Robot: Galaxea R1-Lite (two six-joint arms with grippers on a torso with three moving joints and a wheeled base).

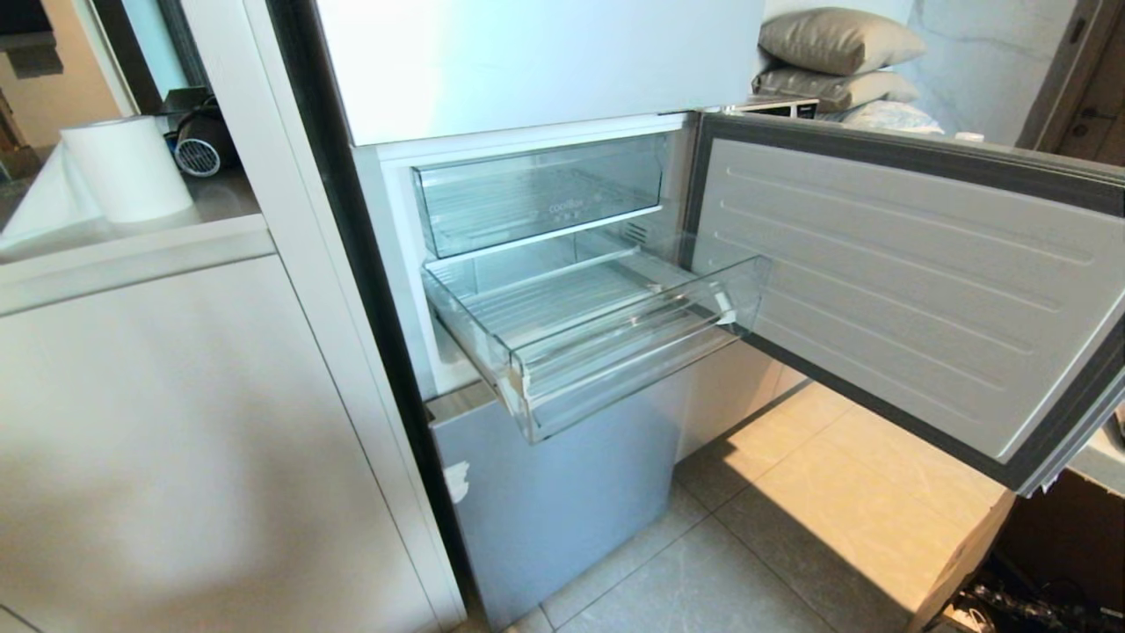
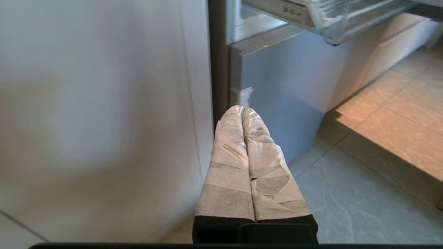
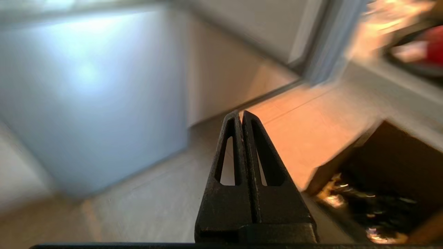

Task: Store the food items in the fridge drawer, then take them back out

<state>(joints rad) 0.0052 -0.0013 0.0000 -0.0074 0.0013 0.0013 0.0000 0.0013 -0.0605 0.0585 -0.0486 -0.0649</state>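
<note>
Fridge drawer (image 1: 606, 352): pulled out from the open fridge (image 1: 527, 70), clear plastic, ribbed floor bare, thick front lip toward me. Nothing lies in it. Above it sits a second clear bin (image 1: 536, 193) with faint lettering, pushed in. The fridge door (image 1: 896, 290) stands swung wide to the right of the drawer.

Food items: none shows inside the fridge. In my right wrist view a blurred red shape (image 3: 434, 50) sits on a pale ledge past the door; it may be one of the fruits, but I cannot tell for sure.

My right claw (image 3: 242, 116): clenched, fingers pressed together, holding nothing, hanging low over the tiled floor (image 1: 791, 527) beside a cardboard box (image 3: 380, 180). My left claw (image 2: 242, 110): also clenched and empty, its taped fingers (image 2: 228, 152) together, parked low by the white cabinet panel (image 1: 176, 440) at the fridge's left edge. Neither claw shows in the head view.

Step in hand, as I judge it: fetching the first fruit. To do it well, I should spread the right claw before reaching the fruit, close around its widest part, lift clear of the ledge, then carry it over the front lip and set it down mid-floor so it does not roll.
</note>
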